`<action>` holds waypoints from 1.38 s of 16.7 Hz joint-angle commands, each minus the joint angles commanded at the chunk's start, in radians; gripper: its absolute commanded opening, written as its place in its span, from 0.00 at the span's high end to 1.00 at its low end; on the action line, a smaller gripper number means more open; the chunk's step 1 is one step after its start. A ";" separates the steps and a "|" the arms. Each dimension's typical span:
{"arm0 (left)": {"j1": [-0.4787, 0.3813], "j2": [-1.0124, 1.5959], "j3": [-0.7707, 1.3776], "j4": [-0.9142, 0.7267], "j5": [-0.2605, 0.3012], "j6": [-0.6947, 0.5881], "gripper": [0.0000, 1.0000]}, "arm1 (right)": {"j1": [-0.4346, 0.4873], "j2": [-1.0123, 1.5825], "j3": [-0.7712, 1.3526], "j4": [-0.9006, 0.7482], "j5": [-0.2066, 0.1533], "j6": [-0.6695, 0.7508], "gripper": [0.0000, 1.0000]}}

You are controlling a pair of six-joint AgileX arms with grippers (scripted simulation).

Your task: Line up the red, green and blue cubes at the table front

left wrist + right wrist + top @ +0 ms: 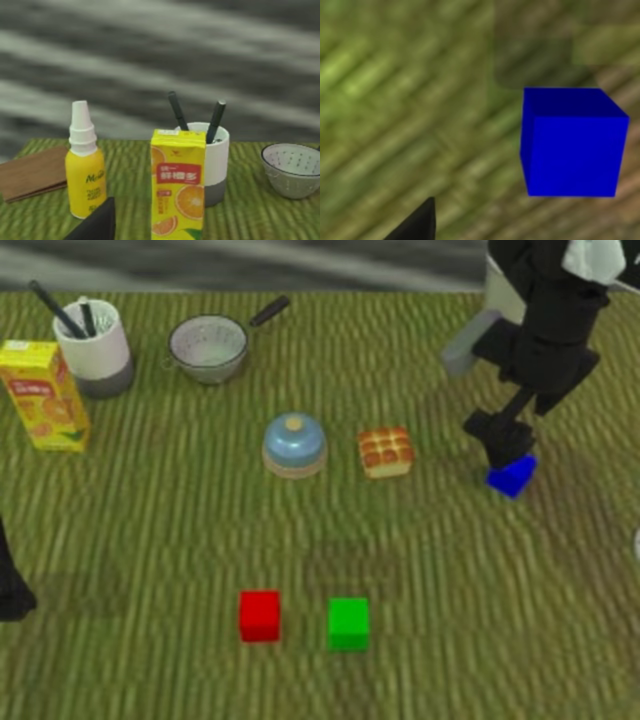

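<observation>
Tabletop [450,570]: broad olive-green woven mat, ribbed, filling nearly the whole top view. Beyond its far edge only a grey, streaked backdrop; no room detail to read.

Right arm: reaches in from the top right corner, its right gripper [507,455] down over the blue cube [512,476] on the right half of the tabletop, level with the middle row of clutter. In the top view the cube sits tilted under the fingers, and the right wrist view shows a soft shadow on the mat apart from it, but it still rests on the mat. I judge the gripper still coming to the blue cube, fingers open, not yet holding it.

Left arm: parked at the left edge, only a dark sliver of the left gripper [10,590] showing. Cannot tell how its fingers stand.

Progress: red cube [259,615] and green cube [348,623] lie side by side near the front edge, apart by a small gap, red to the left. Two of three placed, by my reading. Left to do: grasp blue, carry it to the front, set it right of green, release.

Clutter at the back, smaller items: juice carton [44,395], white cup [95,348] with dark sticks, colander [208,347], blue bell [294,444], bun [386,451].
</observation>
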 joint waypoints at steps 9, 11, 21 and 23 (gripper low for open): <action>0.000 0.000 0.000 0.000 0.000 0.000 0.00 | -0.003 0.094 -0.164 0.263 0.001 0.001 0.00; 0.000 0.000 0.000 0.000 0.000 0.000 0.00 | -0.003 0.106 -0.181 0.286 0.001 0.001 0.00; 0.000 0.000 0.000 0.000 0.000 0.000 0.00 | -0.003 0.106 -0.181 0.286 0.001 0.001 0.53; 0.000 0.000 0.000 0.000 0.000 0.000 0.00 | -0.003 0.106 -0.181 0.286 0.001 0.001 0.68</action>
